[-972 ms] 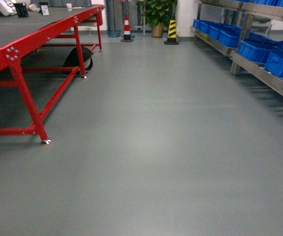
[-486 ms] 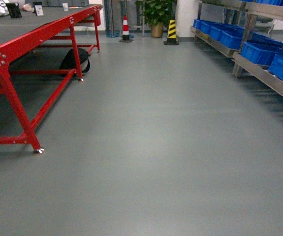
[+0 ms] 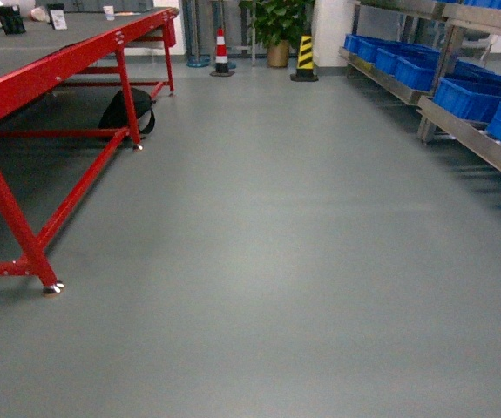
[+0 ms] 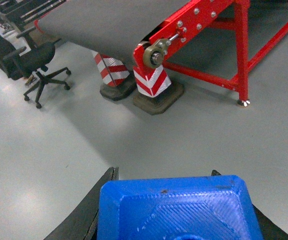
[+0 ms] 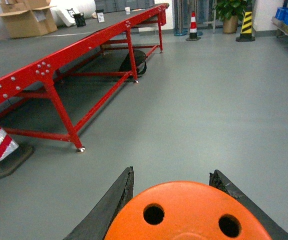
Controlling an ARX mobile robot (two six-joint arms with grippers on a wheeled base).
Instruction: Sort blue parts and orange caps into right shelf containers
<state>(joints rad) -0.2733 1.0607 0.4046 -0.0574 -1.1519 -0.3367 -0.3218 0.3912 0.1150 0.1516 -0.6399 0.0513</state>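
Observation:
A blue part [image 4: 176,210] with a ridged, bevelled top fills the bottom of the left wrist view, and my left gripper [image 4: 164,172] is shut on it, a dark finger on each side. In the right wrist view an orange cap [image 5: 189,212] with round holes in its flat top sits between the two fingers of my right gripper [image 5: 171,175], which is shut on it. Both hang above grey floor. The right shelf containers [image 3: 463,96], bright-blue crates, stand in rows on a metal rack along the right of the head view. Neither gripper shows in the head view.
A long red conveyor frame [image 3: 58,74] runs along the left, a black bag [image 3: 128,109] under it. Striped cones [image 3: 221,50] and a potted plant [image 3: 278,26] stand at the far wall. Red-and-white cone bases [image 4: 151,82] and an office chair [image 4: 31,62] are near the conveyor's end.
The head view has shifted: the red conveyor leg has slid left and down, and the blue crates on the right have moved further right and down in the view.

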